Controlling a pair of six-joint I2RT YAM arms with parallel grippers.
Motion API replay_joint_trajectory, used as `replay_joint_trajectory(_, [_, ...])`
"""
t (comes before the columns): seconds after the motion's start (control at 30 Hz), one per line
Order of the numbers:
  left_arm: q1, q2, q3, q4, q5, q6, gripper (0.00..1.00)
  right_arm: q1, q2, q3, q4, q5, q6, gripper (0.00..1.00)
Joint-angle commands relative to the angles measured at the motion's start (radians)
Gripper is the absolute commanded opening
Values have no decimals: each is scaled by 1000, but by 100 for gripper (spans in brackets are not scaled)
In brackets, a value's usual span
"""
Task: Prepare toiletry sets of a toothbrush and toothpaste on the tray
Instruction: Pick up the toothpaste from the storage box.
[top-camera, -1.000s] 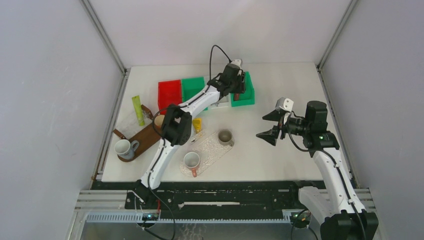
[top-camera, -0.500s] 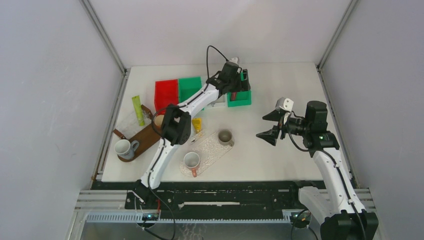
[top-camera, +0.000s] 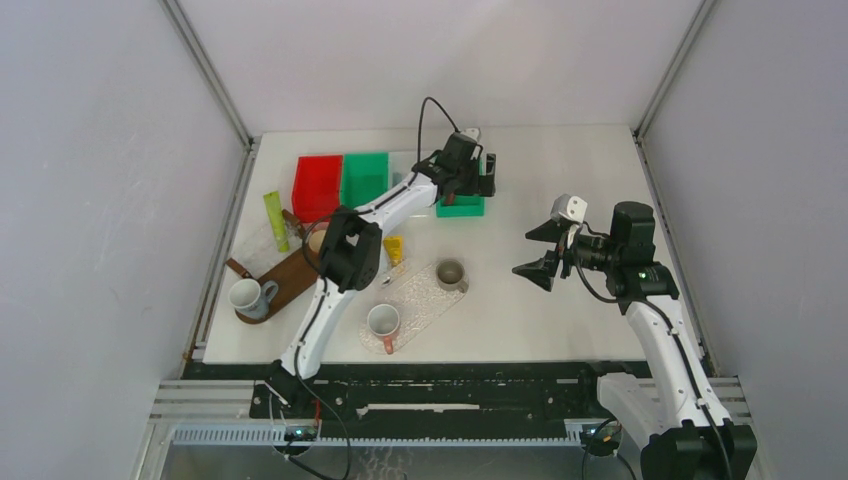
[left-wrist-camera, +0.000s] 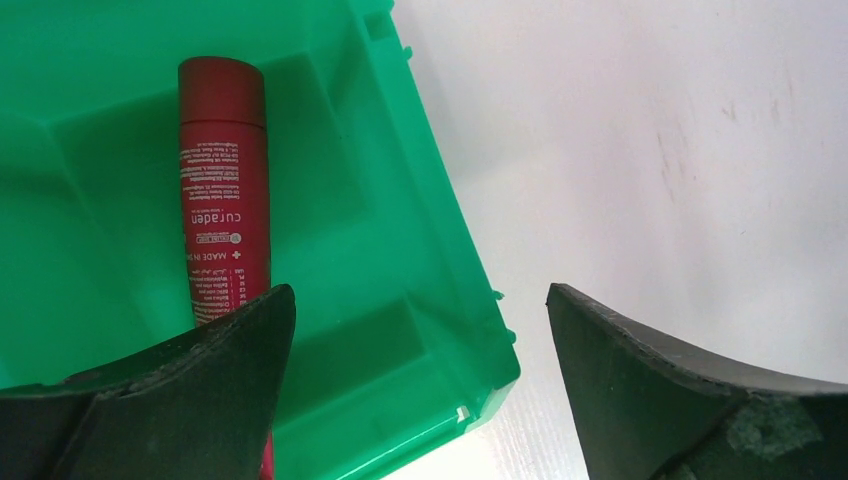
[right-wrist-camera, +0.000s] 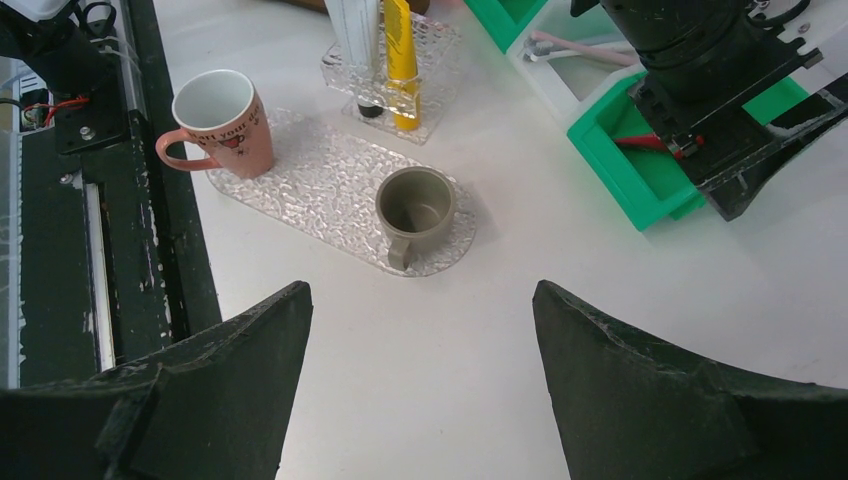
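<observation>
A red plastic toothpaste tube (left-wrist-camera: 224, 190) with white print is laid flat in a moulded green plastic bin (left-wrist-camera: 380, 250) at the far middle of the white table (left-wrist-camera: 650, 150). The left gripper (left-wrist-camera: 418, 295) is held over that bin's edge, jaws spread wide with nothing between them. A yellow tube (right-wrist-camera: 400, 45) is stood upright in a pebbled clear plastic holder (right-wrist-camera: 385, 100). A pale pink toothbrush (right-wrist-camera: 570, 45) is laid in a white bin (right-wrist-camera: 560, 90).

An oval tray of pebbled clear plastic (right-wrist-camera: 310, 190) is loaded with two mugs: a pink ceramic mug (right-wrist-camera: 220, 115) and an olive-grey mug (right-wrist-camera: 415, 210). A third, white mug (top-camera: 246, 296) is set on a brown wooden tray (top-camera: 290, 272) at the left.

Three coloured bins are counted: one red bin (top-camera: 318, 187) and two green. The right gripper (right-wrist-camera: 420, 290) is held wide open and empty over the right of the table.
</observation>
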Motion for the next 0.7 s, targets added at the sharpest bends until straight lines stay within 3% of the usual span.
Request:
replay_joint_trajectory(0.0, [7, -118, -20, 43, -12, 70, 99, -6, -14, 17, 23, 1, 10, 89])
replay_joint_trajectory(0.27, [8, -208, -29, 25, -94, 178, 95, -4, -10, 17, 22, -3, 7, 89])
replay_joint_trajectory(0.4, [15, -188, 21, -60, -163, 212, 91, 0, -8, 17, 21, -4, 7, 89])
replay_joint_trajectory(0.57, [23, -114, 81, -168, -179, 202, 74, 2, -7, 17, 21, -4, 5, 89])
replay_joint_trajectory(0.67, [25, -84, 99, -203, -178, 195, 71, 3, -6, 17, 21, -4, 6, 89])
